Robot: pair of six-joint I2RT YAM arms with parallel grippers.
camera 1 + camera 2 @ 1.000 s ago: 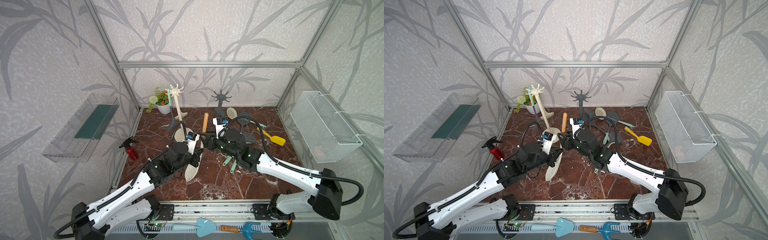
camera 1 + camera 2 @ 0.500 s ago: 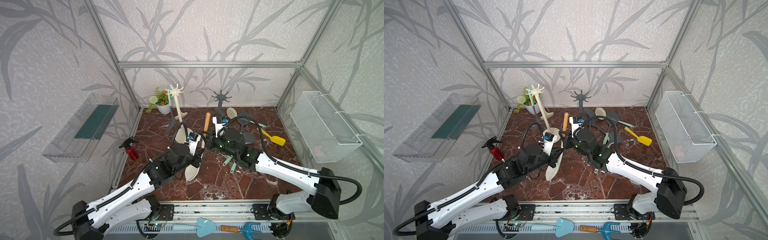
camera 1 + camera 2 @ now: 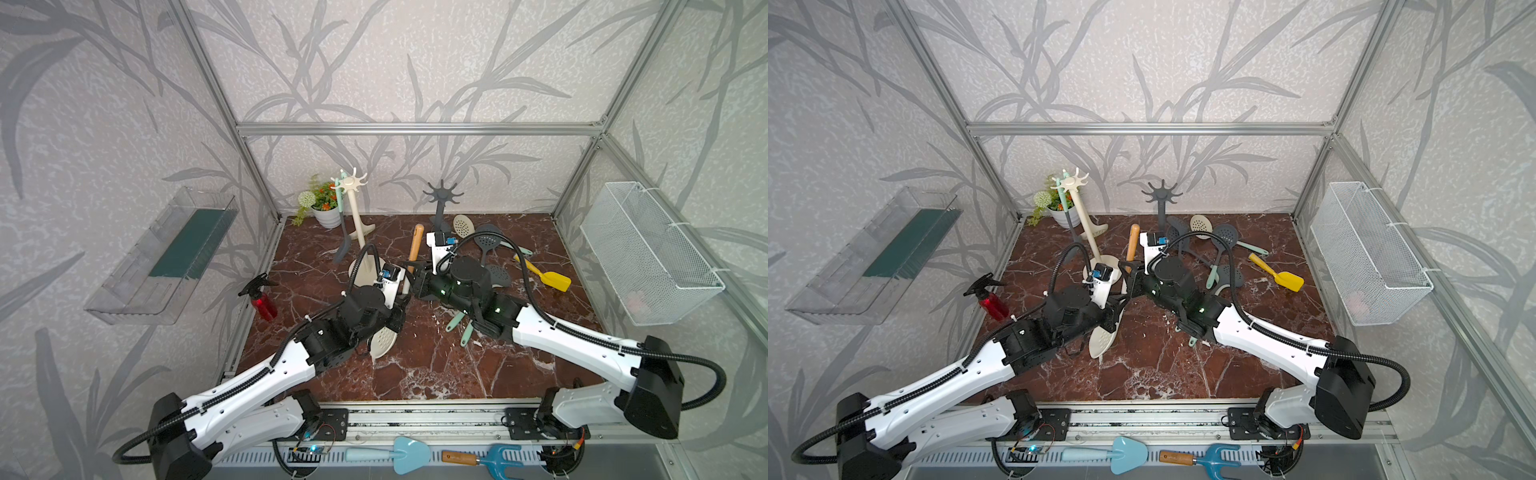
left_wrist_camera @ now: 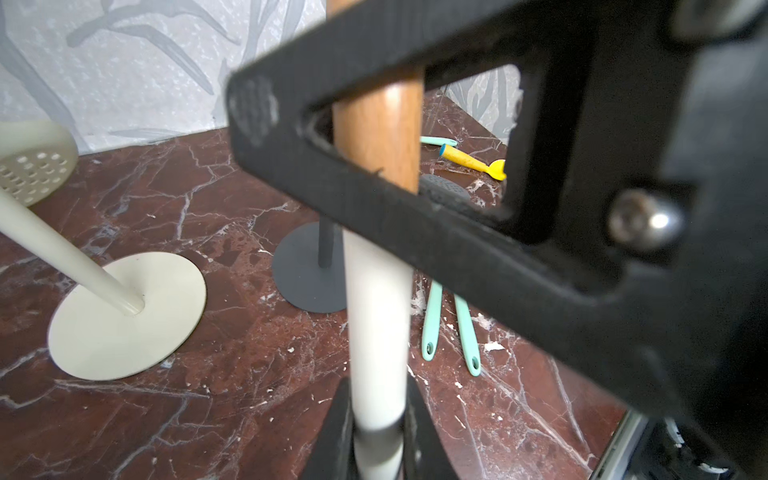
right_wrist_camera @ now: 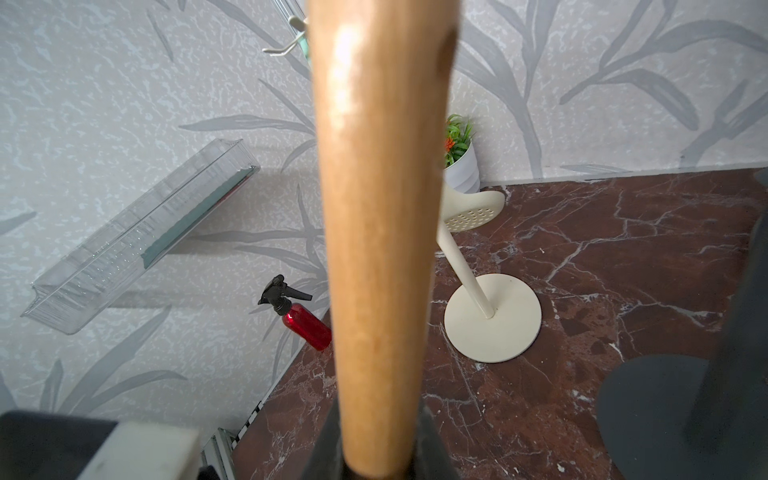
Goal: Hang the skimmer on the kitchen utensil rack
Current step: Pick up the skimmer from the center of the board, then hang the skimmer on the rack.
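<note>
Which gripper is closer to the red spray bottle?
Left. The left gripper, shut on the skimmer's cream shaft, is nearer the bottle; the right gripper, shut on its wooden handle, sits farther off, toward the yellow spatula.

White arms (image 3: 573,345), black joints (image 3: 652,399) (corrugated black cables (image 3: 724,380) looping alongside).

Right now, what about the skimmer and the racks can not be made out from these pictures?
Skimmer head: the left arm covers part of it in both top views.
Handle tip: cut off by the edge in the right wrist view, too small in both top views; any hanging hole is unclear.
Cream rack hooks: mostly behind the handle in the right wrist view, cut off in the left wrist view.
</note>
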